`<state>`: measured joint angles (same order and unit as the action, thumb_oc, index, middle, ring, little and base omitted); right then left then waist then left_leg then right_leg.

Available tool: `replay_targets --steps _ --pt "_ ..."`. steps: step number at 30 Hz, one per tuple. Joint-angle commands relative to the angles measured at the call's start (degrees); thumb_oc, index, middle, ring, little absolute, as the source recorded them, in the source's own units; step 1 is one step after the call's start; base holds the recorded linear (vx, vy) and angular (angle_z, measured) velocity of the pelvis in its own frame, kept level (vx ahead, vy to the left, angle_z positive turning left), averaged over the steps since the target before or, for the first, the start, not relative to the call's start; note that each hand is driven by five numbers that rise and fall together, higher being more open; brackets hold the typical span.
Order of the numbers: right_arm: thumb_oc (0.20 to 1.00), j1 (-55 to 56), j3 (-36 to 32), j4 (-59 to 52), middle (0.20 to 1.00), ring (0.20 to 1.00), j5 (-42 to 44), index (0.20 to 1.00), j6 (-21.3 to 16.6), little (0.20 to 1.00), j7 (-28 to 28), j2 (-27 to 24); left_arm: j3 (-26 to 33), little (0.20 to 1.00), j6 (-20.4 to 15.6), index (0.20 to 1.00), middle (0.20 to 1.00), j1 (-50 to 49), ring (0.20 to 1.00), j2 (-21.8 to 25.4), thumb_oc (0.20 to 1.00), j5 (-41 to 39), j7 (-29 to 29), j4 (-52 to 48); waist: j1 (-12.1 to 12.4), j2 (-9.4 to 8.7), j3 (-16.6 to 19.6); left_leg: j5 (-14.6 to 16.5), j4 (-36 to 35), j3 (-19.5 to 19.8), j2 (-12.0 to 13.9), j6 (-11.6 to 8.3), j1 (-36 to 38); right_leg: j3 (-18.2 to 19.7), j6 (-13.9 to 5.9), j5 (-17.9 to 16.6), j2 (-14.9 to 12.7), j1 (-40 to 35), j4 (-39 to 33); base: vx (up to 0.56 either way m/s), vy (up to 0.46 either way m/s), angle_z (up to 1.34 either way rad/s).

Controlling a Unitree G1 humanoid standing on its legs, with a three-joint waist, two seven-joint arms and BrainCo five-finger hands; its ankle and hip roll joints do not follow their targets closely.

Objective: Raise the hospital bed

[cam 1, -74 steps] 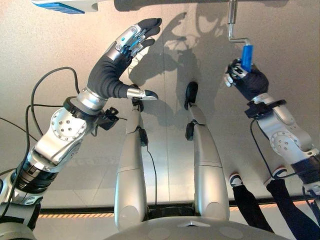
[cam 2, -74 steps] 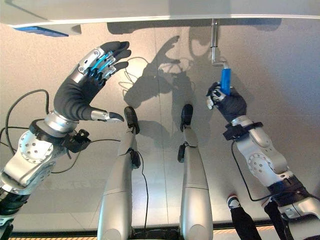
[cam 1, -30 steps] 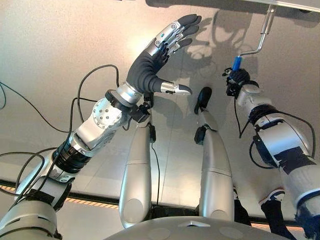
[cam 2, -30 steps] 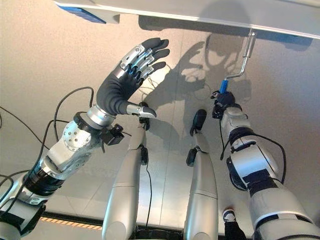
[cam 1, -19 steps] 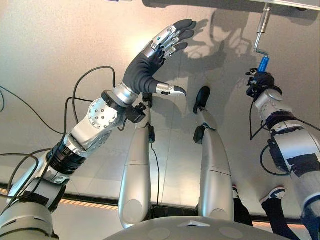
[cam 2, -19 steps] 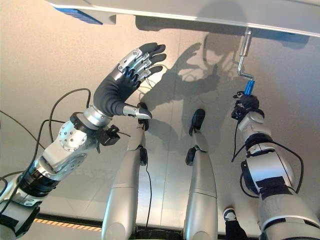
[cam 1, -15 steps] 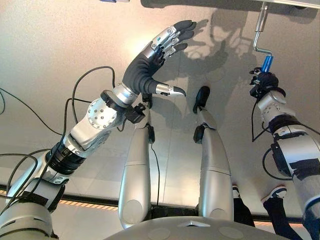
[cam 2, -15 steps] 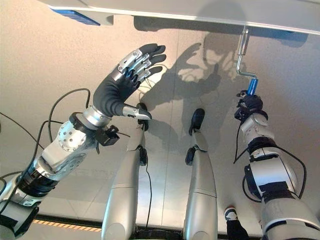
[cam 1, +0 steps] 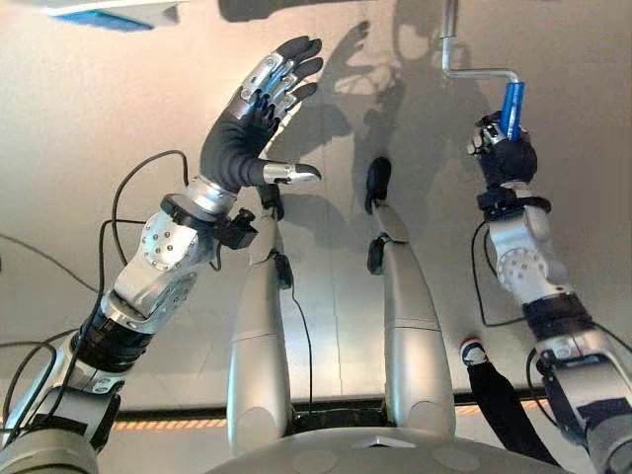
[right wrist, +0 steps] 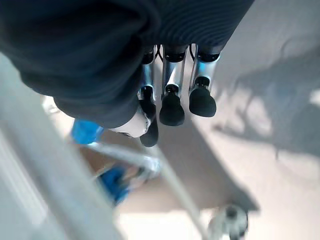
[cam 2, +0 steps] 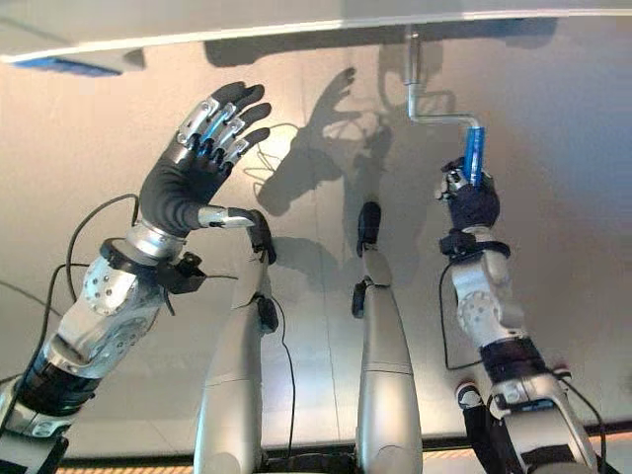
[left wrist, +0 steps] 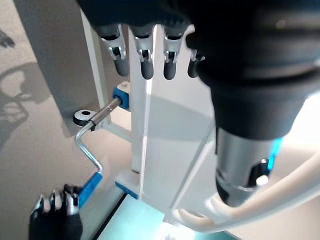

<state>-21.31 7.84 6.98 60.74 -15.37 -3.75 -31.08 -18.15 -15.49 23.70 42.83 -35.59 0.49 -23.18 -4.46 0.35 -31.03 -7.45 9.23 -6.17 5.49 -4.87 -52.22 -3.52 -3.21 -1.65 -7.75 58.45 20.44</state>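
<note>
Currently right hand (cam 1: 502, 156) fingers curled round blue crank grip (cam 1: 512, 105), to wind bed up | left hand (cam 1: 249, 128) fingers spread wide, idle, holding nothing.

A smooth pale beige floor (cam 1: 89, 178) lies under everything. At its far side stands the white hospital bed frame (cam 2: 296, 20) with a blue corner piece (cam 1: 104, 18). A dark shoe with a white sole (cam 1: 472, 350) of a person stands on the floor.
</note>
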Motion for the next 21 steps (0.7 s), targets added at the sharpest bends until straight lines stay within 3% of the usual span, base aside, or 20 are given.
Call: replay_targets --steps 1,2,11,15,21 --pt "0.200 5.2 -5.3 -9.6 0.200 0.200 -0.9 0.200 -7.5 0.200 3.9 -1.5 3.3 1.000 -2.3 1.000 1.000 -3.3 1.000 1.4 1.000 2.3 0.0 -7.5 -0.7 -1.49 1.2 5.4 4.9 -1.0 -0.3 0.67 0.3 -0.9 -4.19 -1.2 1.2 -2.5 -2.2 0.05 0.000 -0.01" --pt "0.200 6.6 -4.9 -11.1 0.200 0.200 -0.6 0.200 -7.3 0.200 4.2 -1.5 3.6 1.000 -2.2 1.000 1.000 -4.4 1.000 1.9 1.000 2.5 -0.1 -7.9 -0.8 -1.57 1.2 7.3 5.2 -0.2 -0.3 0.27 2.0 -0.6 -4.69 0.5 1.3 -4.1 -1.7 0.00 0.000 0.00" --pt "0.200 5.0 0.4 -20.1 0.200 0.200 0.7 0.200 -3.9 0.200 9.1 -9.1 5.4 1.000 -2.5 1.000 1.000 -6.7 1.000 5.1 1.000 2.5 -1.0 -9.6 -0.2 -2.50 1.2 7.0 5.3 0.3 -0.1 0.17 1.7 -1.5 -4.94 0.3 1.0 -4.8 -1.7 0.01 0.000 0.00" --pt "0.200 0.3 7.7 -22.1 0.200 0.200 0.3 0.200 -0.9 0.200 11.7 -15.3 4.2 1.000 -3.1 1.000 1.000 -6.0 1.000 7.3 1.000 3.1 -1.3 -9.6 0.9 -3.07 1.2 6.7 5.0 0.8 -0.1 0.19 1.8 -2.2 -5.12 0.3 0.7 -5.3 -1.7 0.01 -0.014 0.04" --pt "0.200 -8.5 16.9 -20.8 0.200 0.200 0.3 0.200 2.0 0.200 12.5 -18.8 2.8 1.000 -3.5 1.000 1.000 -4.4 1.000 8.1 1.000 3.0 -1.4 -8.7 2.4 -3.16 1.2 6.1 4.4 1.5 -0.3 0.12 1.9 -3.6 -5.27 0.2 0.1 -6.2 -2.1 0.01 -0.007 0.07"
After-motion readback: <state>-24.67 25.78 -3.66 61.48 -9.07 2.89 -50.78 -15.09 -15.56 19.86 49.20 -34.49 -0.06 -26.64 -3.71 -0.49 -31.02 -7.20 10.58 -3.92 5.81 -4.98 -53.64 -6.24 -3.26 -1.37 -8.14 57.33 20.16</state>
